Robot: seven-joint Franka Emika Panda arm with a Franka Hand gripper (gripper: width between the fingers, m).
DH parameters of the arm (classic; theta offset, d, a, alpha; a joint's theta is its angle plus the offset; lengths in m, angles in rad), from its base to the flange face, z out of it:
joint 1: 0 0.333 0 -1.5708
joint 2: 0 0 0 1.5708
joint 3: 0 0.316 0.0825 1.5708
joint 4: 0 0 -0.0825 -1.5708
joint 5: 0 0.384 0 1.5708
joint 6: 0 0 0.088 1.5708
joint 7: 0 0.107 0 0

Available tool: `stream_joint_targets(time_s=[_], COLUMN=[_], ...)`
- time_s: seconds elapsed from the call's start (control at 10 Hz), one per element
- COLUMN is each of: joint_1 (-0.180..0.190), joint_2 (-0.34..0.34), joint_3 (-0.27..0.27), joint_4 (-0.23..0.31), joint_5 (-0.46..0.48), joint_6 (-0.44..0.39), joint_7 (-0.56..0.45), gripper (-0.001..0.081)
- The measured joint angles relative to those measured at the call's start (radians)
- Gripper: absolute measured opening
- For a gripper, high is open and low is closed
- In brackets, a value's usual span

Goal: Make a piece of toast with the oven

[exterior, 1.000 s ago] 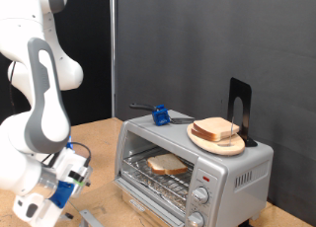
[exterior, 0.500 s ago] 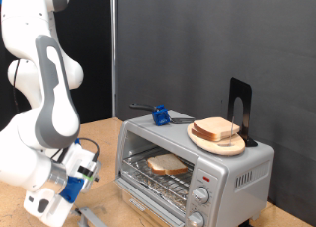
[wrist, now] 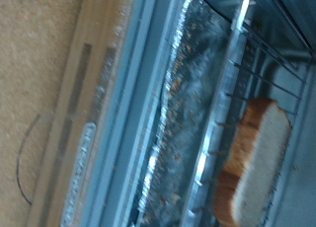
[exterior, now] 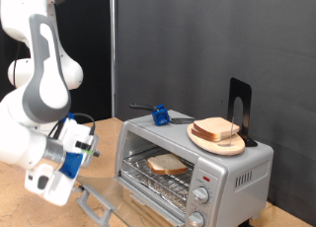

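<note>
With the piece of toast lying on the rack inside the oven and its door hanging open at seven o'clock, the gripper, which is fully open, risks knocking that door.

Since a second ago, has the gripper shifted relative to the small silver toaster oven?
Yes. In the exterior view the gripper has risen and moved toward the exterior view's right, closer to the small silver toaster oven, which has stayed put.

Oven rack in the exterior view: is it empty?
No, a piece of toast lies on the wire rack inside the open oven.
</note>
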Motion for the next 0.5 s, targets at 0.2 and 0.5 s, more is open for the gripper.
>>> stream_joint_targets(time_s=[0.2,0.5], joint_1=[0.008,0.036], joint_2=[-0.062,-0.136], joint_3=[0.018,0.064], joint_4=[-0.042,-0.097], joint_5=[0.060,0.126], joint_6=[0.057,0.134], joint_7=[0.020,0.077], gripper=[0.0808,0.0808])
